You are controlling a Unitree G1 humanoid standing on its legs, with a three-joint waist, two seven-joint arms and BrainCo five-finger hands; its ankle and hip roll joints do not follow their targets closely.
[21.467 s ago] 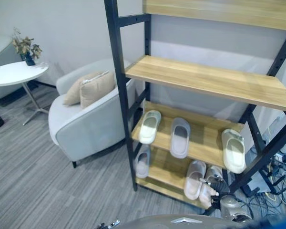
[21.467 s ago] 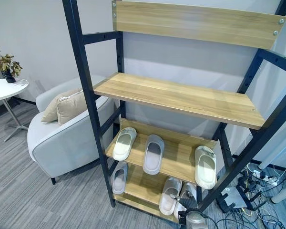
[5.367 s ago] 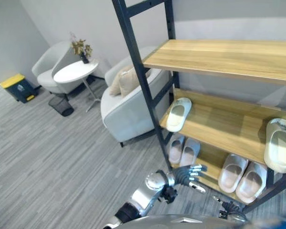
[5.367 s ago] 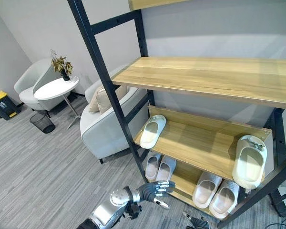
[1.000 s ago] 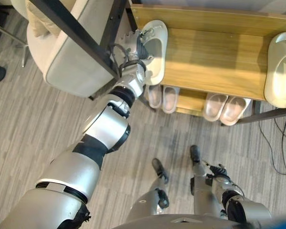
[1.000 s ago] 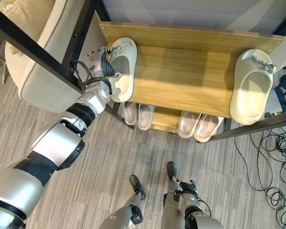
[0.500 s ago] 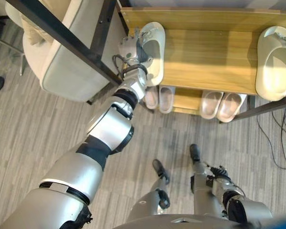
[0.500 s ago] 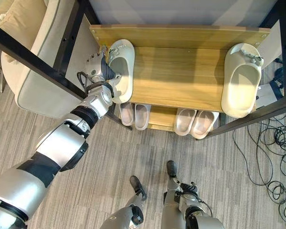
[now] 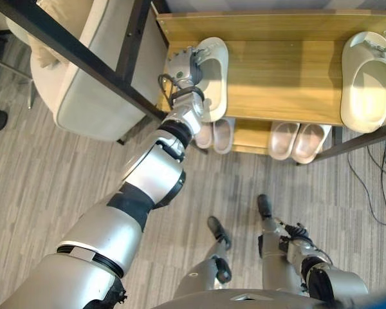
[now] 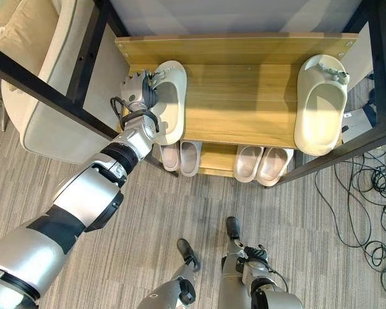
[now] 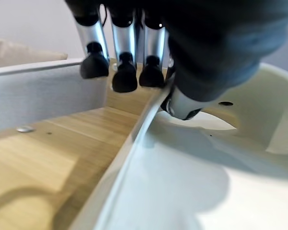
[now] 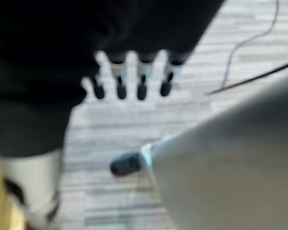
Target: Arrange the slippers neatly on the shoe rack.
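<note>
A cream slipper [image 9: 213, 76] lies toe-back at the left end of the middle wooden shelf [image 9: 283, 71]. My left hand [image 9: 182, 67] is shut on the slipper's left side wall. In the left wrist view its fingers [image 11: 125, 76] lie outside the rim, with the thumb [image 11: 182, 103] inside the cream slipper [image 11: 192, 172]. The matching cream slipper [image 10: 320, 103] rests at the shelf's right end, far from the first. My right hand [image 9: 289, 233] hangs low by my side with straight fingers [image 12: 129, 88] over the floor, holding nothing.
Two pairs of pale slippers [image 9: 213, 134] [image 9: 299, 140] sit side by side on the bottom shelf. Black rack posts [image 9: 83, 55] stand left and right. A grey armchair [image 9: 96, 90] is close to the rack's left. Cables [image 10: 367, 193] lie on the floor at right.
My left hand has slid the left cream slipper a little to the right along the shelf, away from the left post. The view has shifted slightly.
</note>
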